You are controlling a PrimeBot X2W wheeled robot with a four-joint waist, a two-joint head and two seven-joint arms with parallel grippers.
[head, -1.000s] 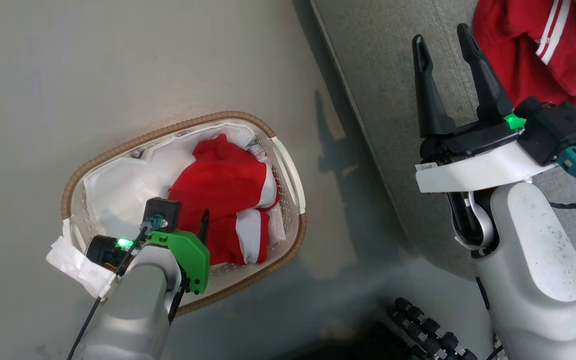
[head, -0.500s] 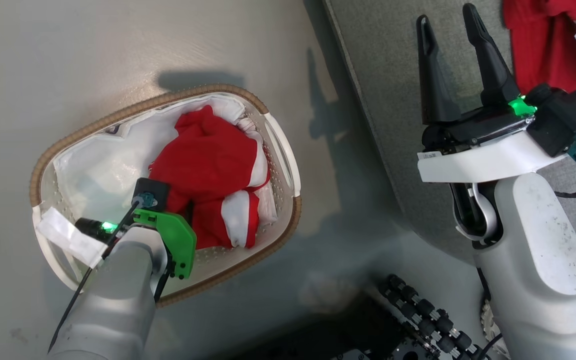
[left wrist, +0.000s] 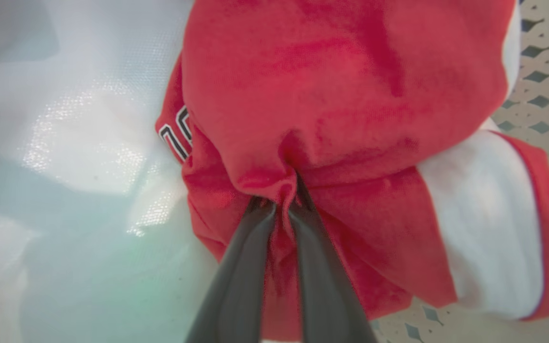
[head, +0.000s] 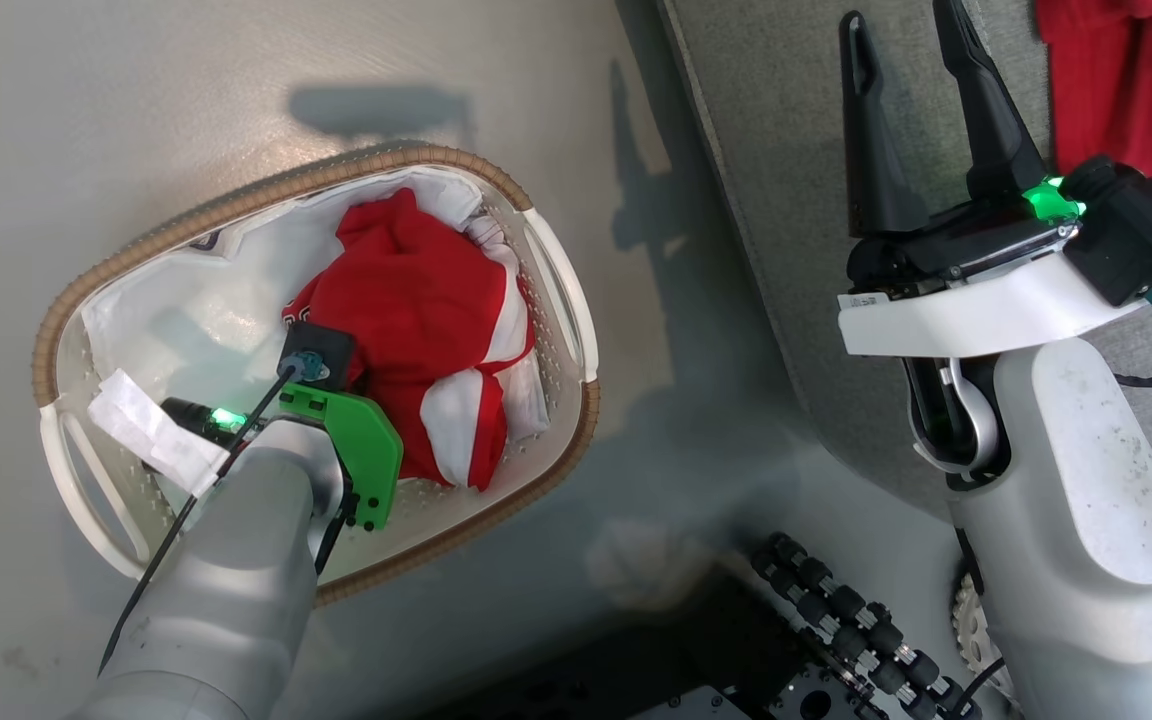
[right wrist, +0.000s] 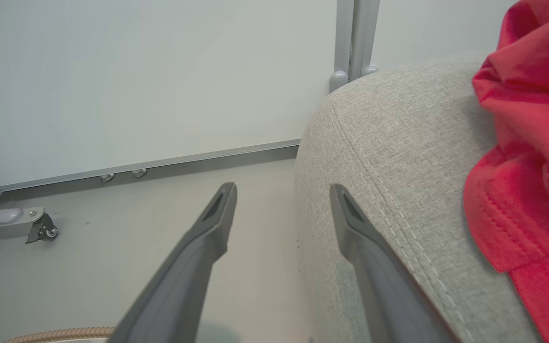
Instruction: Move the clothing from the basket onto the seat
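My left gripper (left wrist: 281, 202), pinched on the red clothing (head: 416, 300), sits ringed by the basket (head: 564, 300) rim. I see bare floor (head: 641, 400) separating basket and seat (head: 766, 150). Another red garment (head: 1116, 90) covers the seat's far part, its near edge bare.

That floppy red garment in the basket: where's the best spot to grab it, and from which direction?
Probably a raised fold near the middle of the red garment, reached from above, since the basket walls close off the sides. The left gripper pinches just such a bunched fold between its fingers.
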